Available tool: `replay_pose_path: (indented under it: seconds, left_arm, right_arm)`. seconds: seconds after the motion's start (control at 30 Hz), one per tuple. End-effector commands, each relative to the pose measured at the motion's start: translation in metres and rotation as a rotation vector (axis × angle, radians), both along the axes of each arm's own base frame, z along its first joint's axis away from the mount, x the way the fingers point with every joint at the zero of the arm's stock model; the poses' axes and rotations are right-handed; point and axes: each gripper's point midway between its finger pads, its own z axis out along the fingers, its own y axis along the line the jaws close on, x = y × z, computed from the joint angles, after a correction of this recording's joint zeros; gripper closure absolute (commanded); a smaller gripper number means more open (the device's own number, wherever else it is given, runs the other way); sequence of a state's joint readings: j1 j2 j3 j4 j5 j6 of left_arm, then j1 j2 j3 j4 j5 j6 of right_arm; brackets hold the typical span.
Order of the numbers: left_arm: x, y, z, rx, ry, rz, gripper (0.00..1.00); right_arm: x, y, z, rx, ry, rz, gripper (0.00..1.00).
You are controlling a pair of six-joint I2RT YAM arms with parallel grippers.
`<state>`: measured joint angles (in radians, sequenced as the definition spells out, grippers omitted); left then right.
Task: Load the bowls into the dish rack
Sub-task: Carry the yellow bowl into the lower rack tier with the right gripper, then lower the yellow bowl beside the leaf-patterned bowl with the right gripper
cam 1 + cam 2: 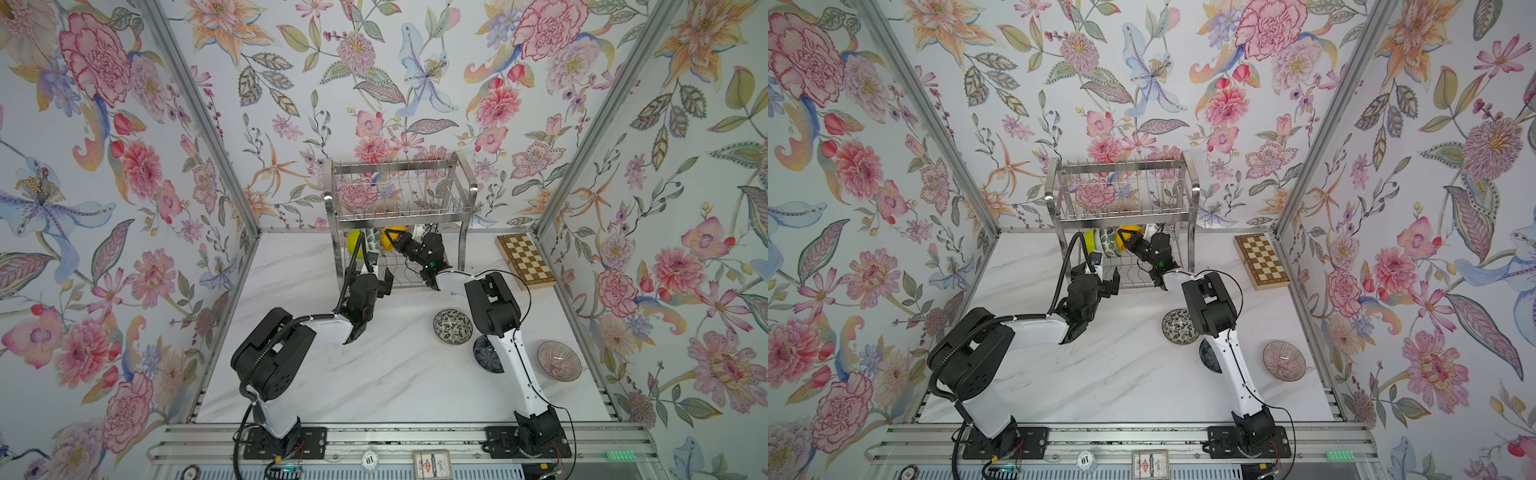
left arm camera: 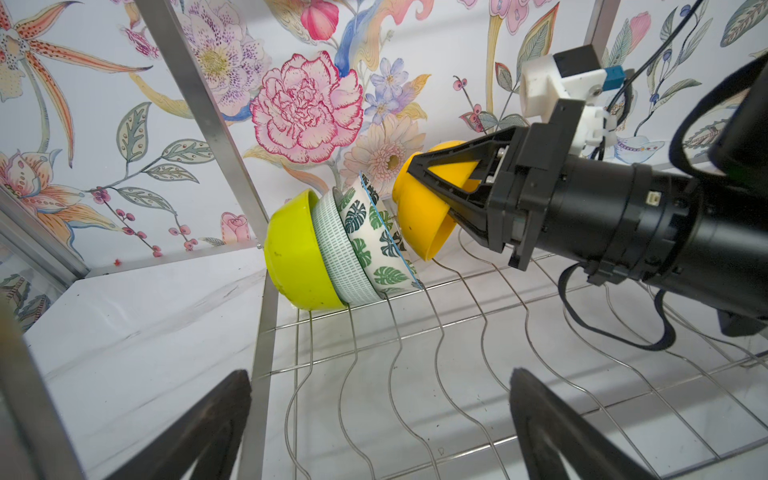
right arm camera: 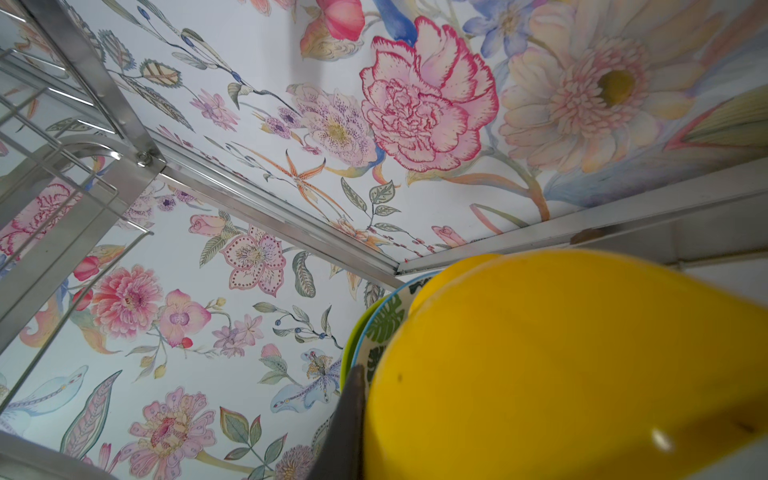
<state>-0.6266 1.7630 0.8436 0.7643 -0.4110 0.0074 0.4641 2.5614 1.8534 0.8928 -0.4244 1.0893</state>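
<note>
In a top view the left arm [image 1: 320, 328] rises from its base at seven o'clock, elbow bent, forearm reaching toward one o'clock. The left gripper [image 1: 371, 277] has its jaws spread wide, holding nothing. The right arm [image 1: 513, 357] climbs from five o'clock, wrist bent toward eleven o'clock. The right gripper [image 1: 387, 233] pinches the wall of the orange-yellow bowl [image 2: 419, 220].

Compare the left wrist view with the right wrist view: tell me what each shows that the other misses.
Left wrist only: the pale aqua bowl, the wavy wire shelf and the open left tool. Right wrist only: the upper tier of the dish rack. Both: the right tool shut on the orange-yellow bowl, with the leaf-print bowl and the lime-yellow bowl beyond it.
</note>
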Motion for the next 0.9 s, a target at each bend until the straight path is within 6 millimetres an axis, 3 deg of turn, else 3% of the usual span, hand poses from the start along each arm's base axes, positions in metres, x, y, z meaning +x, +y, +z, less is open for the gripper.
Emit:
replay_pose_path:
  seconds: [0.0,0.87]
  left_arm:
    - [0.0,0.012,-0.006,0.017,0.003,0.046,0.01]
    - [-0.014,0.033,-0.016,-0.029,0.051,0.098,0.01]
  right_arm:
    - [0.002,0.003,0.011,0.015,-0.042,0.043,1.0]
    - [0.002,0.023,-0.014,-0.021,0.051,0.171,1.0]
